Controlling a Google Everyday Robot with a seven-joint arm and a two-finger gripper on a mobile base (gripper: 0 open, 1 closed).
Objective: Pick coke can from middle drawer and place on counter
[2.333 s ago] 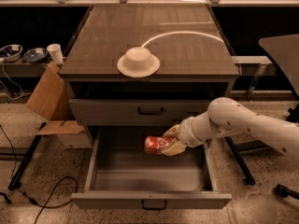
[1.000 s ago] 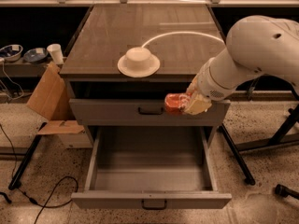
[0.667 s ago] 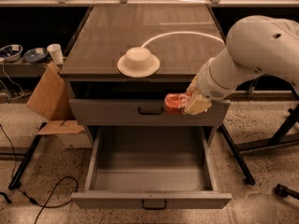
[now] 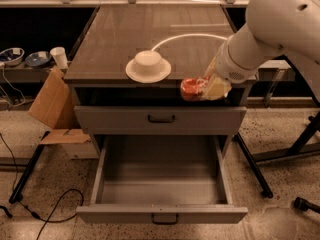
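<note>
My gripper [image 4: 204, 88] is shut on the red coke can [image 4: 191, 88], holding it on its side in the air at the front right edge of the counter [image 4: 130, 34], about level with the counter top. The middle drawer [image 4: 161, 186] stands pulled out below, its grey floor bare. The white arm [image 4: 270, 29] reaches in from the upper right. The counter is dark and glossy with a thin white curved line across it.
A white upturned bowl on a plate rim [image 4: 148, 66] sits at the counter's front middle, left of the can. The shut top drawer front [image 4: 160, 119] is just below the can. A cardboard box [image 4: 52, 109] and a shelf with bowls and a cup [image 4: 59, 57] stand at left.
The can has been lifted out of the open drawer and raised to the counter's front right edge. The arm rose with it.
</note>
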